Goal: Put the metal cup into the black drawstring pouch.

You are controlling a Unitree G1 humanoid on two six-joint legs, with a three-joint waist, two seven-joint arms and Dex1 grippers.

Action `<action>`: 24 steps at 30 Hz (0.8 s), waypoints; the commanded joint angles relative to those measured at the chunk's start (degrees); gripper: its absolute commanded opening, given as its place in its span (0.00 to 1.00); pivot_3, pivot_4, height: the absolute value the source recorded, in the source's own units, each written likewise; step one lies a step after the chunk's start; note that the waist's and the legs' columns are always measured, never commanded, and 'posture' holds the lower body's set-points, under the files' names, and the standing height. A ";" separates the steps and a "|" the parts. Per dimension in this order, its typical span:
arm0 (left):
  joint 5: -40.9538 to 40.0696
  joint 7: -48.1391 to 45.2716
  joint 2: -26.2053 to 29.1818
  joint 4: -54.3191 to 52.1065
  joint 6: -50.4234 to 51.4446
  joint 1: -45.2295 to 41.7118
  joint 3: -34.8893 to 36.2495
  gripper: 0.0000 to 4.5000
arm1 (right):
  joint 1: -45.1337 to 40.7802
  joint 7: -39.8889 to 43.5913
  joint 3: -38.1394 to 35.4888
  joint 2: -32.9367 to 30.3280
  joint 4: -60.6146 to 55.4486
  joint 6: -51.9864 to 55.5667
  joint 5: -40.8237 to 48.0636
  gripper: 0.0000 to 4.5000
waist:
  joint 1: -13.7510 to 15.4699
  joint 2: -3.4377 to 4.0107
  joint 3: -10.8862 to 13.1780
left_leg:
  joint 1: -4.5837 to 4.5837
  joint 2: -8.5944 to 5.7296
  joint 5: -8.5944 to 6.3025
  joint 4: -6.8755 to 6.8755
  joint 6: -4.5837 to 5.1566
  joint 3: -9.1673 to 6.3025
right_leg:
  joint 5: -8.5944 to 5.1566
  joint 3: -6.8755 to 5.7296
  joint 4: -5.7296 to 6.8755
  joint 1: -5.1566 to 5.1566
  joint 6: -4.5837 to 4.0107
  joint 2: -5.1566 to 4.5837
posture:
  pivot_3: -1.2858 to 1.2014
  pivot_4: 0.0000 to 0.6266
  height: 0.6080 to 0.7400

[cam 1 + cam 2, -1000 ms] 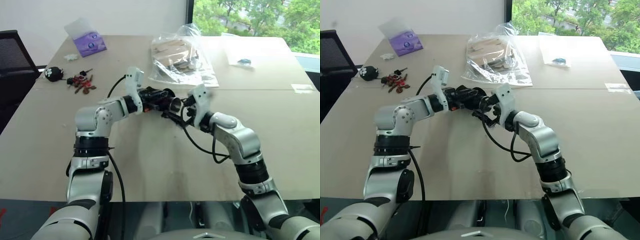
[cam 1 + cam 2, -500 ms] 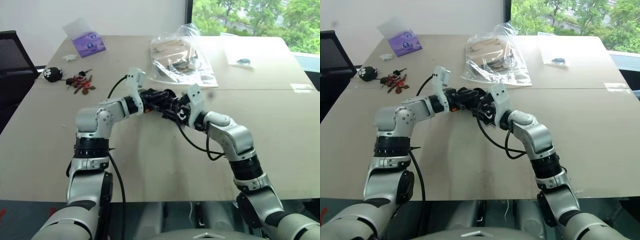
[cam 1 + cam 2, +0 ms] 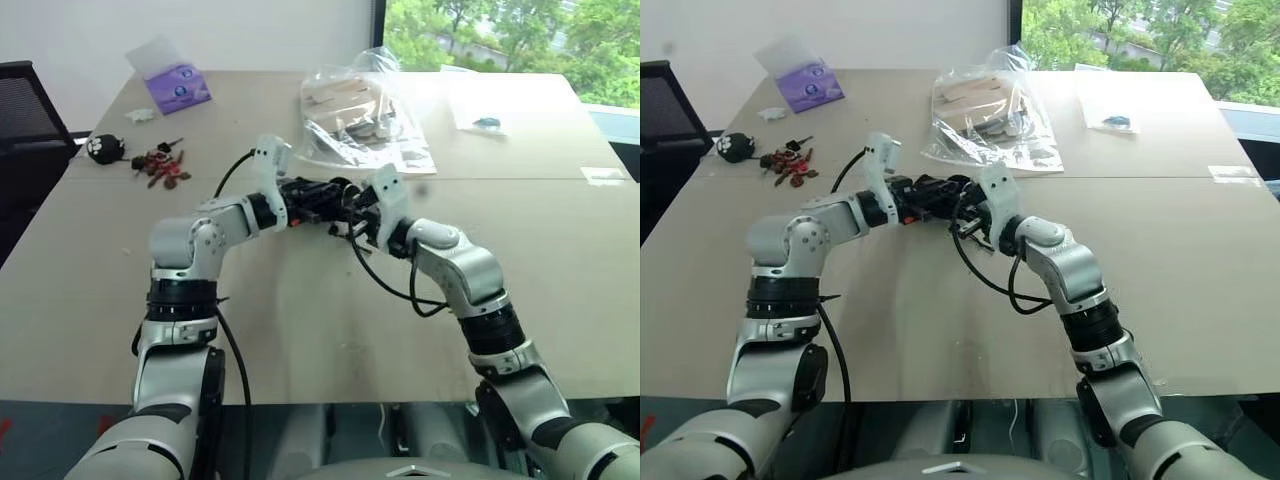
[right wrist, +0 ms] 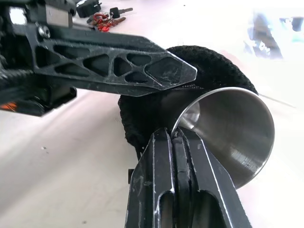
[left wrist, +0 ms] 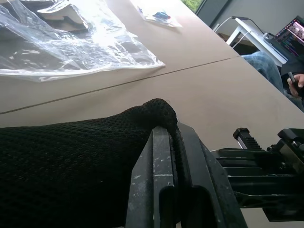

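Observation:
The black drawstring pouch hangs above the table's middle, and my left gripper is shut on a fold of its mesh fabric. The metal cup sits in the pouch's mouth, its shiny open end facing out. My right gripper is shut on the cup's rim, right where the pouch's edge meets it. One finger lies across the cup's inside, the other against the fabric. In the head views both grippers meet at the pouch, left gripper and right gripper almost touching.
A clear plastic bag of wooden pieces lies just behind the grippers. Keys, a black round toy and a purple packet lie far left. A small packet lies back right. A person sits beyond the table.
My right gripper has gone from wide open to shut and has closed in on the pouch's mouth, covering the cup in the head views. The left arm has kept still.

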 commanded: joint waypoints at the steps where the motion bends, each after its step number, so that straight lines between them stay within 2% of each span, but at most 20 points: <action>1: -2.31 -0.22 -0.06 -3.86 0.77 -0.03 0.86 0.00 | -3.03 5.15 6.96 -1.92 1.66 -8.71 -4.87 0.01 | -0.11 0.00 0.00 | 0.00 0.00 0.00 0.00 0.00 0.00 | 0.00 -0.01 0.00 0.00 0.00 0.00 | 0.52 0.24 1.00; 5: -3.87 -0.16 -0.29 -5.73 2.37 0.23 0.86 0.00 | -6.19 7.79 12.90 -2.95 10.22 -18.10 -11.24 0.01 | -0.10 0.00 0.00 | 0.01 0.00 0.00 0.00 0.00 0.01 | 0.00 0.01 0.01 -0.01 0.00 0.02 | 0.52 0.24 1.00; 9: -4.09 -0.38 0.43 -7.25 2.47 1.81 0.77 0.00 | -8.35 7.01 11.78 -1.63 16.27 -22.96 -12.91 0.01 | -0.08 0.00 0.00 | 0.00 0.02 0.00 0.01 0.00 0.01 | 0.00 0.01 -0.01 0.00 0.00 -0.01 | 0.52 0.24 1.00; 12: -2.83 1.26 0.88 -5.31 1.25 2.20 1.97 0.00 | -8.37 8.00 9.45 -2.54 15.60 -22.84 -12.29 0.01 | 0.01 0.00 0.00 | 0.01 0.02 0.00 0.01 -0.01 0.00 | 0.00 -0.01 0.00 -0.01 0.00 -0.02 | 0.52 0.24 1.00; 15: -0.69 2.23 1.97 -2.89 -1.06 1.89 1.67 0.00 | -5.80 10.45 5.54 -4.43 8.62 -19.63 -8.49 0.19 | 0.13 0.00 0.00 | -0.01 0.02 0.00 0.02 -0.01 -0.02 | 0.00 -0.03 -0.01 0.00 0.00 -0.03 | 0.52 0.24 1.00; 18: 0.17 2.75 2.42 -1.55 -2.53 1.60 1.81 0.00 | -3.73 10.08 0.85 -5.60 -1.23 -11.67 -4.09 0.53 | 0.19 0.00 0.00 | -0.03 0.02 0.00 0.01 0.00 -0.03 | 0.00 -0.04 -0.02 0.00 0.00 -0.04 | 0.52 0.24 1.00; 20: 0.55 3.15 2.60 -1.52 -3.12 1.66 1.89 0.00 | -2.67 11.31 -1.74 -6.29 -7.79 -4.63 0.70 0.71 | 0.23 0.00 0.00 | -0.05 0.02 0.00 0.01 0.00 -0.04 | 0.00 -0.05 -0.02 0.00 0.00 -0.05 | 0.52 0.24 1.00; 22: 0.61 3.57 2.40 -1.32 -3.43 1.52 2.31 0.00 | -1.99 10.84 -6.31 -6.58 -13.10 1.28 6.25 0.71 | 0.16 0.00 0.00 | -0.05 0.02 0.00 0.01 0.00 -0.05 | 0.00 -0.05 -0.02 0.00 0.00 -0.05 | 0.52 0.24 1.00; 23: 0.57 3.83 2.30 -1.13 -3.56 1.29 2.57 0.00 | -1.17 11.98 -7.53 -7.82 -15.96 3.42 8.64 0.87 | 0.21 0.00 0.00 | -0.04 0.02 0.00 0.01 0.00 -0.04 | 0.00 -0.03 -0.01 0.00 0.00 -0.04 | 0.52 0.24 1.00; 24: 0.39 4.04 2.17 -0.87 -3.65 1.02 2.90 0.00 | -0.26 12.43 -7.91 -9.14 -18.16 4.79 9.53 0.93 | 0.24 0.00 0.00 | -0.04 0.02 0.00 0.00 0.00 -0.05 | 0.00 -0.05 0.00 0.00 0.00 -0.04 | 0.52 0.24 1.00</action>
